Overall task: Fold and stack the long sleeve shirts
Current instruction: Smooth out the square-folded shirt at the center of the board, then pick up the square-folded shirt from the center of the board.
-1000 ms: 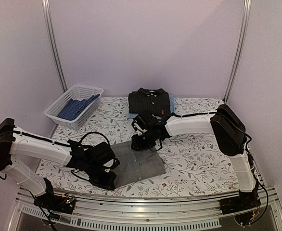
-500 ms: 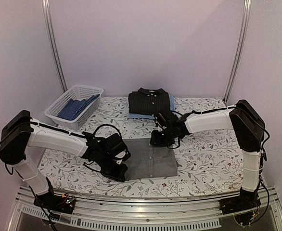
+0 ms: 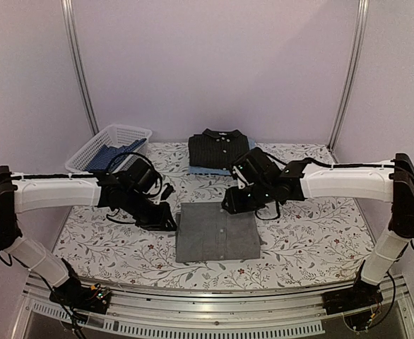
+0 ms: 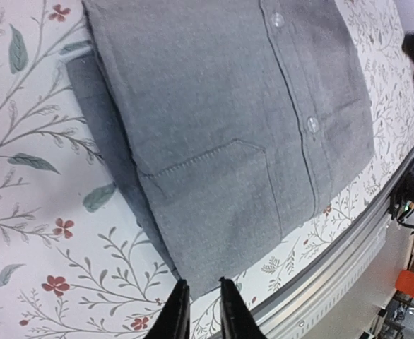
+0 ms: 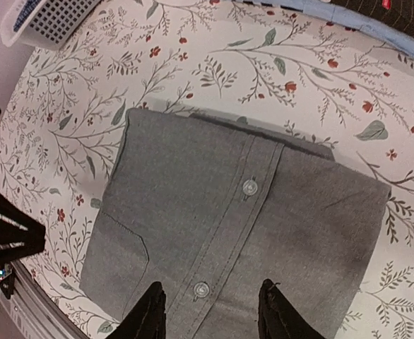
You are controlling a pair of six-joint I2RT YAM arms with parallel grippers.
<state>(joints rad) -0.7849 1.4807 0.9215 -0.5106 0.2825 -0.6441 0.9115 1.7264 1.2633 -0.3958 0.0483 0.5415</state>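
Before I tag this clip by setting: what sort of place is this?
Probably a robot lab booth: arms bolted to a metal rail, bare walls, folded grey shirt on a floral table.

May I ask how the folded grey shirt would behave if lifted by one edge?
The grey shirt is thin layered cloth, so it would probably droop and unfold. Lying flat on the tablecloth, it likely slides rather than rolls when pushed.

No legible text, brand, number or sign found in any view, small red tag (image 5: 385, 4) on the black shirt (image 3: 218, 150) seen, too small to be read
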